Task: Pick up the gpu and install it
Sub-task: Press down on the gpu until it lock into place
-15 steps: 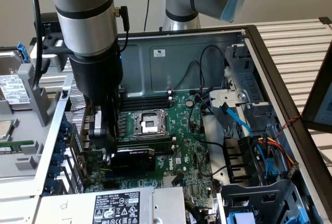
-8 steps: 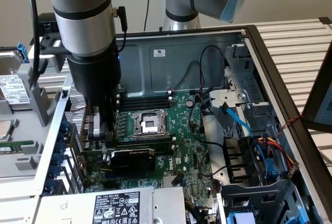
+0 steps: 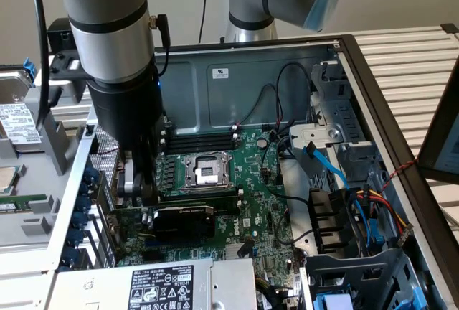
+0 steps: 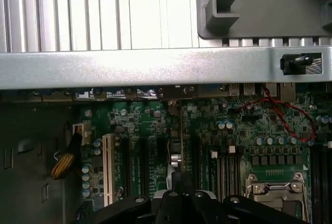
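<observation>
- Computer case (image 3: 287,73): open metal chassis filling most of the exterior view, its grey back wall across the upper middle of the frame.
- Robot arm (image 3: 107,44): silver and black column descending from the upper left of the exterior view into the case.
- Motherboard (image 3: 251,202): green circuit board lying flat in the case, at the centre of the exterior view; in the wrist view it spreads across the lower half of the frame (image 4: 140,146).
- Power supply (image 3: 158,285): grey box with a black label, at the lower left edge of the exterior view.
- Gpu (image 3: 183,220): black ribbed card on the motherboard, at lower centre-left of the exterior view, just below the CPU socket; in the wrist view its thin edge (image 4: 178,154) runs vertically at lower centre.
- CPU socket (image 3: 206,171): metal-framed square at the centre of the exterior view; lower right in the wrist view (image 4: 275,195).
- Gripper (image 3: 140,184): black claw at centre-left of the exterior view, just beside the gpu's left end; whether it is released, clenched or grasping cannot be told.
- Blue cable (image 3: 326,166): curving right of centre.
</observation>
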`<state>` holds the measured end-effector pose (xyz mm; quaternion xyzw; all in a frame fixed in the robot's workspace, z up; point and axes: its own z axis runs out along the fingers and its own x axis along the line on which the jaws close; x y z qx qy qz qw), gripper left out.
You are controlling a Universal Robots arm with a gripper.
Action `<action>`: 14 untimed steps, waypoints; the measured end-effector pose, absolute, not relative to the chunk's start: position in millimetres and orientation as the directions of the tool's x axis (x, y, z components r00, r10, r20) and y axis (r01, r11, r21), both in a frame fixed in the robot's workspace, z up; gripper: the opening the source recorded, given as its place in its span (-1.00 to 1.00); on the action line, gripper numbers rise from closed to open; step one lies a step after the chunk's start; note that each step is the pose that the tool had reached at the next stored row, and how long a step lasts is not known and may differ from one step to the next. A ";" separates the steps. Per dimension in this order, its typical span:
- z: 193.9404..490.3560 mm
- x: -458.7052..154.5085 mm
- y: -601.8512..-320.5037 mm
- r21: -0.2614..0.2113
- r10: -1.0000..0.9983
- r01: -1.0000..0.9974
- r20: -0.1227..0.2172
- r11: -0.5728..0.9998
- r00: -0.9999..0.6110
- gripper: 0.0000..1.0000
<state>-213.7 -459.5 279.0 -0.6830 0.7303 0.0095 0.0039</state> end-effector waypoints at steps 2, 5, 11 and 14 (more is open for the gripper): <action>277.1 -214.0 -459.2 0.009 -0.998 -0.998 -0.019 0.067 -0.067 -0.79; 274.9 -214.0 -458.8 0.008 -0.998 -0.998 -0.019 0.067 -0.067 -0.79; 272.4 -214.3 -458.5 0.008 -0.998 -0.998 -0.019 0.067 -0.067 -0.79; 271.4 -214.3 -458.5 0.008 -0.998 -0.998 -0.019 0.067 -0.067 -0.79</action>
